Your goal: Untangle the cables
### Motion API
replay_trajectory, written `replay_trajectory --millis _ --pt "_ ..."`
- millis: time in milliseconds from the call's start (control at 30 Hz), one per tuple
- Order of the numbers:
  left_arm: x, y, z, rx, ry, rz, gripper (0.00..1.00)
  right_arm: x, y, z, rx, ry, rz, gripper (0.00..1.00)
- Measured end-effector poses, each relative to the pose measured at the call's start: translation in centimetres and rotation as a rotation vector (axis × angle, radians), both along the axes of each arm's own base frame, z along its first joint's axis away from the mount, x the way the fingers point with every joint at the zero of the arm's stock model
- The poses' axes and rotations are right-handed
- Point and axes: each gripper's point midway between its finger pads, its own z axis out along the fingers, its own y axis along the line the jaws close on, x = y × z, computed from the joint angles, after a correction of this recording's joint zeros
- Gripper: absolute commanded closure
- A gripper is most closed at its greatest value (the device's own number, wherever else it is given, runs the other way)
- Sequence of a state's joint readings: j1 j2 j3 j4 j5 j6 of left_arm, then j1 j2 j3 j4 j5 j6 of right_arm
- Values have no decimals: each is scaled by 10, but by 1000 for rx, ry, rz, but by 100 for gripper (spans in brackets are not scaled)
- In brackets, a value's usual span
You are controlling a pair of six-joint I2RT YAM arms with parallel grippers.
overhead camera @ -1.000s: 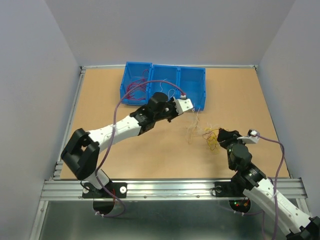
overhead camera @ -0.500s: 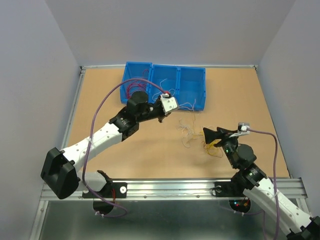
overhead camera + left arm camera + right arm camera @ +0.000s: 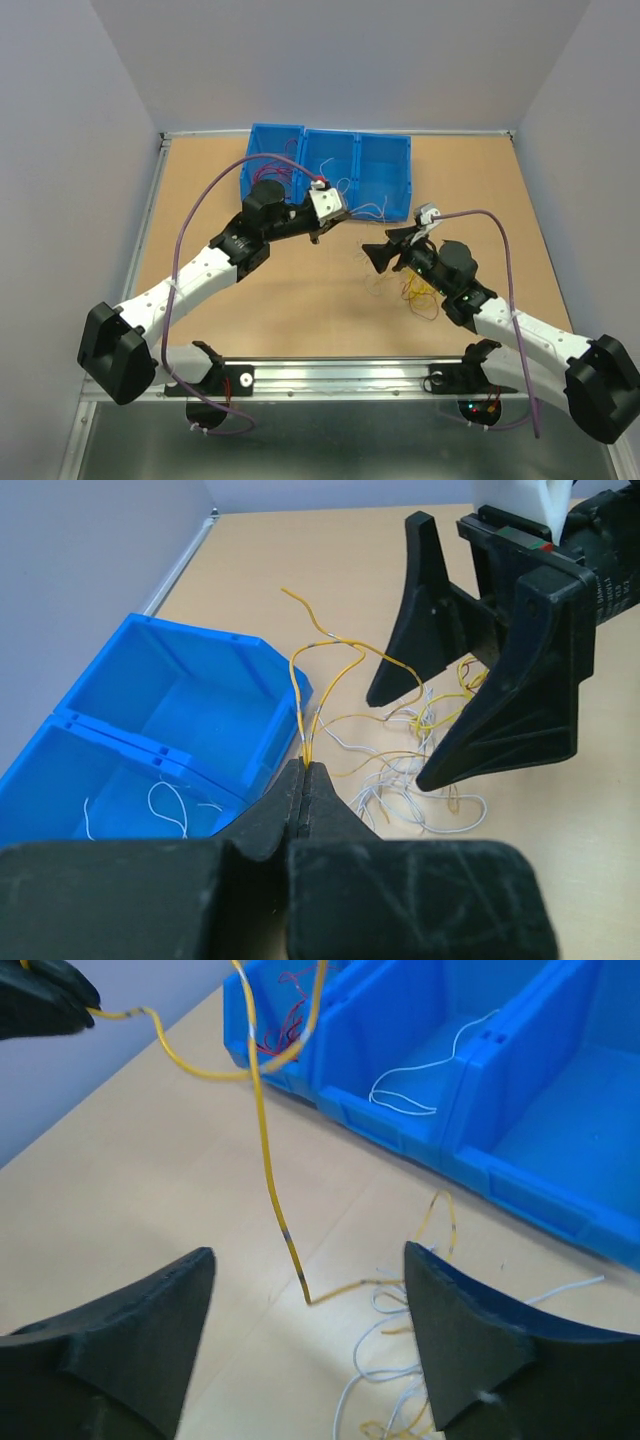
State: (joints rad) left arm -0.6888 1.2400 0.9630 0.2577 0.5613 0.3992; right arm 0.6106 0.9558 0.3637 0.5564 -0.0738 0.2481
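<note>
My left gripper (image 3: 305,770) is shut on a thin yellow wire (image 3: 298,685) and holds it up beside the blue bins; in the top view it (image 3: 316,233) is in front of the middle bin. The held wire (image 3: 262,1130) hangs down in the right wrist view, its end between and ahead of my right gripper's fingers. My right gripper (image 3: 305,1330) is open and empty, apart from the wire; it (image 3: 378,256) sits just right of the left gripper. A loose tangle of white and yellow wires (image 3: 405,282) lies on the table under it, and also shows in the left wrist view (image 3: 425,780).
Three joined blue bins (image 3: 385,150) stand at the back of the table. The left bin holds red wires (image 3: 270,178), the middle one white wires (image 3: 410,1095). Thick purple cables arc over both arms. The right gripper's fingers (image 3: 500,720) stand close ahead of the left gripper.
My left gripper has risen with the yellow wire. My right arm has swung left and forward over the wire pile, close to the left gripper.
</note>
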Motion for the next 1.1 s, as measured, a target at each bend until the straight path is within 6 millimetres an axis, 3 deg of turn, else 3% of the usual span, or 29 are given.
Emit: replay_trajectory --millis 67,100,133,167,200,333,400,433,467,500,567,633,767,933,1100 --pt "0 1 -2 -1 8 -3 100 5 6 4 -6 -18 14 38" --pt "-1 1 -2 -3 15 -4 100 8 8 7 -9 -28 18 57" --pt "0 1 -2 -4 17 -2 100 11 11 9 -11 -35 21 68" --pt "0 2 -2 -7 22 0 100 14 12 12 -12 -43 21 92" --pt "1 3 -2 -11 24 3 100 16 13 13 -18 -52 22 99" --pt "9 8 1 -35 38 31 100 18 15 28 6 -77 20 99" --pt "16 12 2 -52 56 60 85 18 14 39 23 -94 16 99" --pt "19 15 2 -57 63 72 69 18 14 51 34 -109 12 100" --pt "24 18 2 -63 68 85 68 18 14 57 41 -118 11 99" --pt "29 20 1 -72 79 100 49 19 14 72 50 -130 10 100" --pt "35 24 -2 -82 98 117 29 21 15 96 71 -159 5 99" --pt "40 28 -6 -89 104 131 21 23 14 130 102 -203 -5 99" --pt "38 30 -17 -90 128 119 14 23 8 186 151 -268 -34 100" --pt "33 20 -24 -90 138 48 14 22 0 231 190 -315 -67 99" --pt "38 12 -57 -45 206 20 14 27 -7 275 227 -358 -115 99"
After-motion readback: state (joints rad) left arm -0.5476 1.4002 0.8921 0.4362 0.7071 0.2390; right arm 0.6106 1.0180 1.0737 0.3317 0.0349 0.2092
